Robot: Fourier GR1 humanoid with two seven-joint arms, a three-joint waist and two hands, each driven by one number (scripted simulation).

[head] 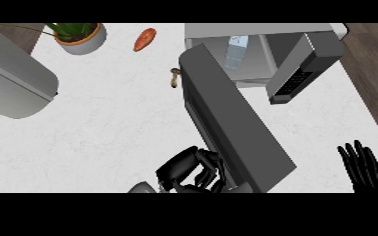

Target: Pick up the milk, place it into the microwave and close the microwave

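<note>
Head view: the grey box-shaped microwave [260,35] sits at the far end of the white marble counter [111,125], and everything else is placed from it. The pale blue and white milk carton [235,54] is already inside the microwave's cavity, around its middle, upright as far as can be told. The wide dark grey microwave door [229,125] swings out from the cavity's left side and reaches far toward the near edge of the counter.

The left hand [190,172] is at the door's near end, on its outer left face, black fingers curled against the panel; whether they grip the edge or only press it cannot be told. The right hand [359,165] rests well to the right of the door, fingers straight and slightly spread, holding nothing.

Only closing seems left. Risks, as a judgement: curled fingers could slide off the door's smooth face mid-swing, leaving it ajar. A small brown object [174,78] lies just left of the microwave near the hinge; an orange carrot [145,39] and a potted plant [77,36] lie further left, outside the swing.
</note>
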